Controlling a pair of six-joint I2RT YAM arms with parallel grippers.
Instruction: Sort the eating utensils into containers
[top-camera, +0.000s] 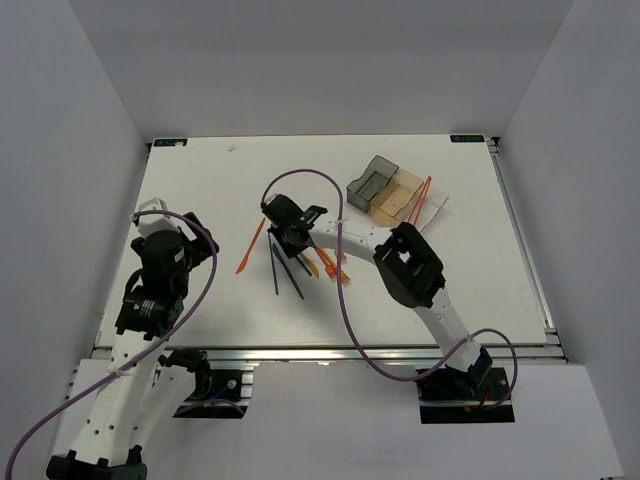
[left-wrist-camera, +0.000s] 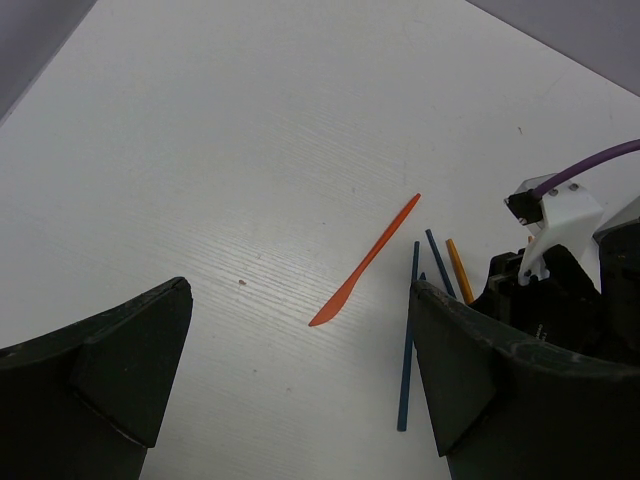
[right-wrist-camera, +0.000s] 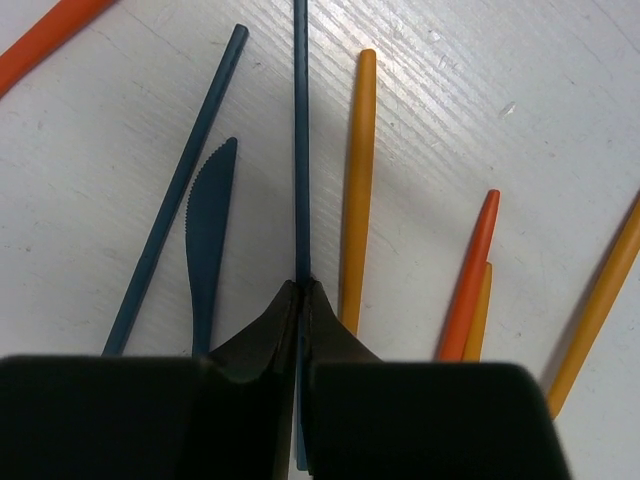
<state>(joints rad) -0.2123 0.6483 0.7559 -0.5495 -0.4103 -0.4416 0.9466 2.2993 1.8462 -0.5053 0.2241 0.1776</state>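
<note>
Two black fingertips (right-wrist-camera: 265, 335) of the right gripper (right-wrist-camera: 301, 292), pressed together on a thin dark blue plastic stick (right-wrist-camera: 300, 150) and gripping it close to one end. Runs straight ahead from the fingers in the wrist view; far end cut off by the frame edge, near end showing between the jaws.

Just left of it, a second dark blue stick (right-wrist-camera: 180, 185), slanting, lower end hidden. Between the two, a short dark blue serrated plastic knife (right-wrist-camera: 208, 230), tip pointing away, handle lost behind the finger. Just right, a yellow-orange round stick (right-wrist-camera: 358, 180), nearly parallel. Further right, an orange pointed piece (right-wrist-camera: 472, 260) beside a yellower one, kind hard to tell.

Left gripper (left-wrist-camera: 300, 390): spread wide, holding nothing, above bare white grained tabletop (left-wrist-camera: 250, 150) left of the pile. Ahead of it, apart from the rest, a flat orange plastic knife (left-wrist-camera: 365, 262), lying on a slant.

Farthest, toward the table's far right, three joined translucent containers in a row: smoky grey bin (top-camera: 370, 182), orange bin (top-camera: 393, 200), clear bin (top-camera: 437, 208). Thin orange utensil (top-camera: 422, 198) leaning at the clear bin; inside or against its wall, impossible to tell.
</note>
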